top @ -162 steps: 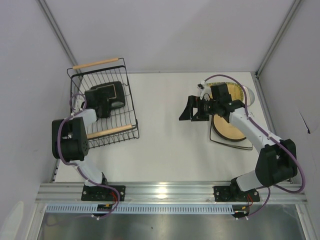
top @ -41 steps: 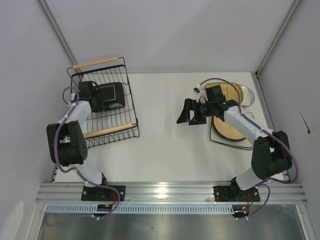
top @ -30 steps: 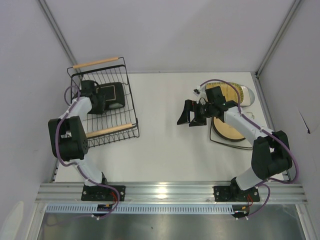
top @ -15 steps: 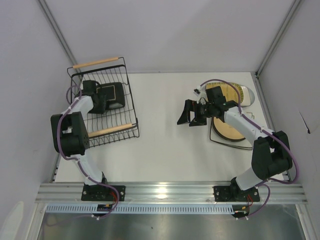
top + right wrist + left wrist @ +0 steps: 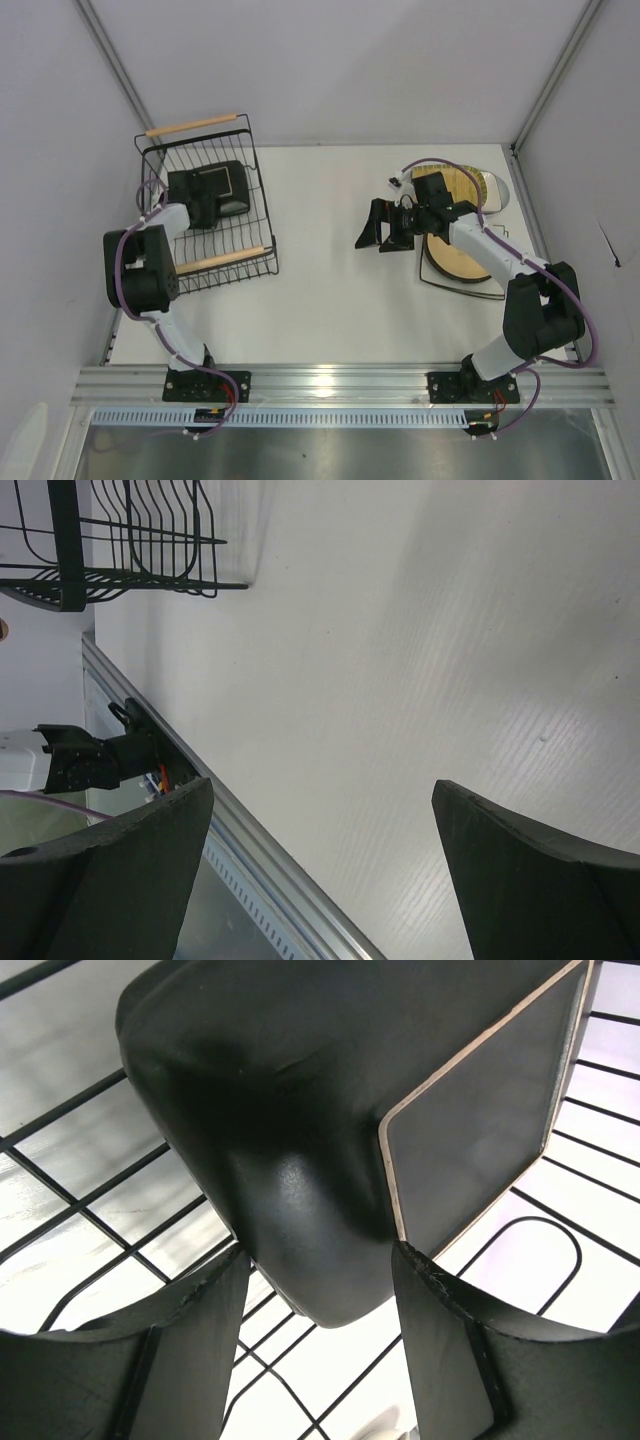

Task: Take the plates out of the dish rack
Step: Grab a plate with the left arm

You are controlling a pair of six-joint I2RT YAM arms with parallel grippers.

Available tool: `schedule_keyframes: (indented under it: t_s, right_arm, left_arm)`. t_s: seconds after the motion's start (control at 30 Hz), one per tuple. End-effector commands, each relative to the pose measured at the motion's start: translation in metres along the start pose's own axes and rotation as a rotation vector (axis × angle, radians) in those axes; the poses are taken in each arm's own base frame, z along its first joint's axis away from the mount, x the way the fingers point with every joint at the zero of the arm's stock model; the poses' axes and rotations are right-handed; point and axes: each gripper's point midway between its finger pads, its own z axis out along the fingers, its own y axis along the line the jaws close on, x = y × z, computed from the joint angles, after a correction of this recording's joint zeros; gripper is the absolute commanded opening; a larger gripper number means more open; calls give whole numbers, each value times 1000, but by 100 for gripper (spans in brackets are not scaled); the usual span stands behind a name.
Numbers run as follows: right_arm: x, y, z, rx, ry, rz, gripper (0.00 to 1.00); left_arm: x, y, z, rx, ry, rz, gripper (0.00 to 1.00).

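White table [image 5: 320, 300] carries everything. The left gripper [image 5: 318, 1255] reaches into the dish rack [image 5: 258, 190], its jaws part-way closed and pressed against either side of one corner of the square black plate [image 5: 300, 1110], with rack wires beneath its fingers. The right gripper [image 5: 322, 790] hovers over bare table, spread wide and empty, with the tan round plate [image 5: 455, 258] behind its wrist.

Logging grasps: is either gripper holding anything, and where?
The left gripper clamps the black square plate by a corner; the right gripper holds nothing.
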Motion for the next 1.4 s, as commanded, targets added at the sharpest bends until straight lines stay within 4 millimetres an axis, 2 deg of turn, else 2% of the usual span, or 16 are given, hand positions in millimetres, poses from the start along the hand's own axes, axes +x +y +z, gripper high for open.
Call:
schedule_keyframes:
  t_s: [0.0,0.2,0.3,0.63,0.67,0.73,0.77,0.87,0.9,1.0,1.23,1.33,1.37]
  right_arm:
    - [-8,9,-7,-27,-35,-36,100]
    - [-8,9,-5,-30,-30,-31,100]
    - [-8,10,-5,-34,-30,-33,100]
    - [-7,8,-7,-27,-32,-34,100]
    - [-6,8,-7,-27,-29,-32,100]
    - [-6,8,-6,-27,-26,-31,100]
    - [-6,7,-6,-28,-27,-31,100]
    - [-7,8,-5,-29,-26,-28,100]
    - [-7,8,-5,-29,-26,-29,100]
    - [-6,8,-5,-26,-24,-28,100]
    - [-6,6,-3,-20,-14,-24,100]
    - [-7,6,-2,-17,-12,-24,100]
    - [-6,5,-1,-15,-8,-23,100]
  left_arm:
    - [-4,-32,-17,135,-16,1,64]
    - [-11,-61,-46,239,-43,10,63]
    - [-15,-72,-54,278,-60,13,63]
    - [-21,-82,-61,358,-96,23,60]
    - [-23,-91,-67,411,-109,26,59]
    - [-25,-89,-72,440,-127,27,58]
    - [-27,-98,-78,489,-139,30,57]
    - [-29,-100,-85,547,-155,30,55]
    - [-29,-106,-90,587,-161,27,54]
    - [-30,-106,-94,637,-176,22,54]
    - [-27,-109,-95,711,-172,27,54]
    - [-26,-107,-91,729,-165,16,49]
    - [-27,-112,-95,760,-171,11,47]
